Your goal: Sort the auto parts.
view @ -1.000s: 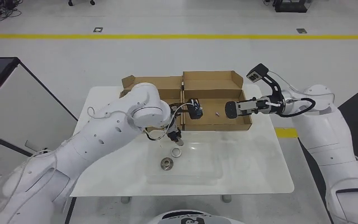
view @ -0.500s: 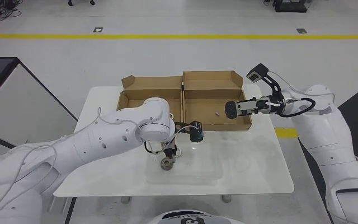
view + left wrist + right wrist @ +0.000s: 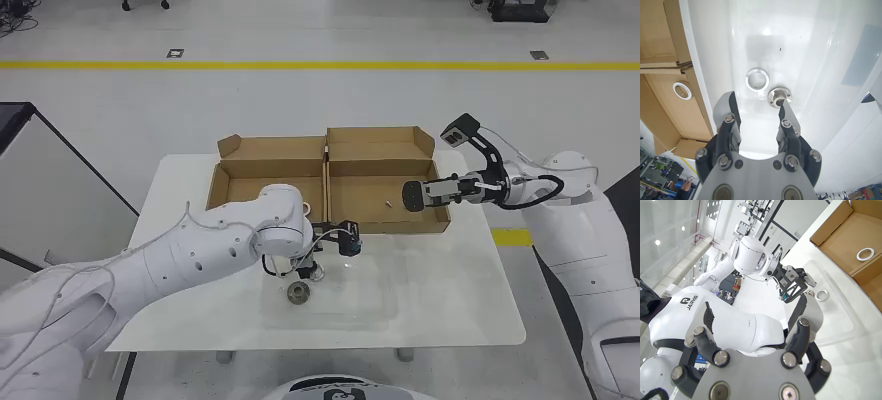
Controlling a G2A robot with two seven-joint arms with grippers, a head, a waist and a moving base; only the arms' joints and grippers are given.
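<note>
Firstly, from the top: the left gripper (image 3: 306, 268) hangs low over the clear tray (image 3: 380, 300) on the table (image 3: 470, 300), close beside the flange (image 3: 297, 292). The right gripper (image 3: 413, 195) is well apart, above the right end of the right box (image 3: 380, 180). So the left arm is clearly the nearer one to the loose parts.

From the left wrist, the left gripper (image 3: 758, 98) is spread open and holds nothing. The ring (image 3: 757, 80) lies flat on the tray floor, straight ahead of the gap and a little beyond the fingertips. The flange (image 3: 780, 97) stands just beside it, hub upward. One fingertip covers its edge; I cannot tell if they touch. I judge that the ring needs only a short advance, the flange a small shift sideways. A second ring (image 3: 682, 90) lies already in the left box (image 3: 662, 106).

From the right wrist, the right gripper (image 3: 755, 300) is also spread wide and empty.
</note>
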